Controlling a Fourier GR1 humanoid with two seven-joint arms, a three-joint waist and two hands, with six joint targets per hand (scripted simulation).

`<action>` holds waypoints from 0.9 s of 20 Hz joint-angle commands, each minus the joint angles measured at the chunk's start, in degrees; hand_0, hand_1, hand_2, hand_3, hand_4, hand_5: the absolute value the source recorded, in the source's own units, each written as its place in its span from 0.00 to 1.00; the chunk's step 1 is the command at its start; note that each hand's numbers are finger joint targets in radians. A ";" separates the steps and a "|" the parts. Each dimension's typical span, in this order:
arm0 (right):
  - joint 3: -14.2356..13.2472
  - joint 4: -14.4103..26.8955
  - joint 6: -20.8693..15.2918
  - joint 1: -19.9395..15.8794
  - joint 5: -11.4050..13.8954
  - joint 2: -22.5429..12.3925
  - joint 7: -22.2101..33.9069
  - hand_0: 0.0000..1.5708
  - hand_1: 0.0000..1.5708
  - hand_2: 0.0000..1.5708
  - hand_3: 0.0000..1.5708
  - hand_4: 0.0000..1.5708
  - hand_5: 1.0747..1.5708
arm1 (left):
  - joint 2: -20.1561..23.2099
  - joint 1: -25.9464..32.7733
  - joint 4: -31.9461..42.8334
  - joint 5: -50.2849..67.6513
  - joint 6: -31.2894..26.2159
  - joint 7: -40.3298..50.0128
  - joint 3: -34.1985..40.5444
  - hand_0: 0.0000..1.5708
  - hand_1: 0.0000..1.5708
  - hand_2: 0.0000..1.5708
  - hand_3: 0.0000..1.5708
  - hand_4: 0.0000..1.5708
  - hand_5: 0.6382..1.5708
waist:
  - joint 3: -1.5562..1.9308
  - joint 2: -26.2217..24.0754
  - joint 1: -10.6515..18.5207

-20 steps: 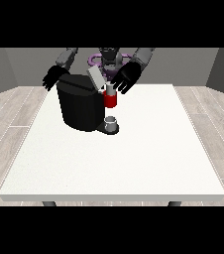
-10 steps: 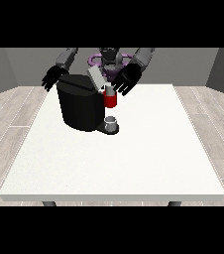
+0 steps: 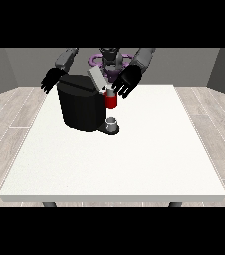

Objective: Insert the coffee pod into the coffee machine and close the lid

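Fingers of both black hands are spread and hold nothing above the white table: the hand at the view's right hovers beside the raised lid of the black coffee machine, and the hand at the view's left hangs behind it. Below the lid is a red thing at the machine, and a grey thing sits on the machine's base.

The coffee machine stands on the tabletop, towards its far edge and left of centre in the view. A lid rises tilted from its top right. A thing at the machine sits on its right side, with a cup below it on the machine's base. One hand hangs just right of the lid, the other hand beyond the machine's left.
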 commanded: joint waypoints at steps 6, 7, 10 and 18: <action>0.59 -0.62 -1.57 0.59 1.35 0.88 -1.59 0.00 0.00 0.00 0.00 0.27 1.00 | 1.21 0.80 0.02 -0.80 0.75 -3.47 0.19 0.67 0.67 0.71 0.61 0.23 1.00 | -0.04 1.24 1.03; 1.86 -0.90 -0.93 0.04 1.71 1.61 -3.33 0.00 0.00 0.00 0.00 0.28 1.00 | 0.94 -0.86 0.32 -1.36 1.99 -1.91 0.27 0.68 0.68 0.72 0.62 0.23 1.00 | -0.03 3.04 -0.43; 2.23 -1.02 -3.26 -2.20 2.28 2.59 1.30 0.00 0.00 0.00 0.00 0.29 1.00 | -2.12 -0.83 0.66 -1.73 1.57 0.39 -0.61 0.65 0.65 0.69 0.58 0.23 1.00 | -0.04 0.37 0.27; -0.66 0.98 0.44 0.71 -0.40 0.00 -3.05 0.00 0.00 0.00 0.00 0.27 1.00 | 1.94 1.25 0.29 -4.53 -2.86 -3.93 -3.11 0.00 0.00 0.00 0.00 0.00 1.00 | -0.03 -0.08 1.00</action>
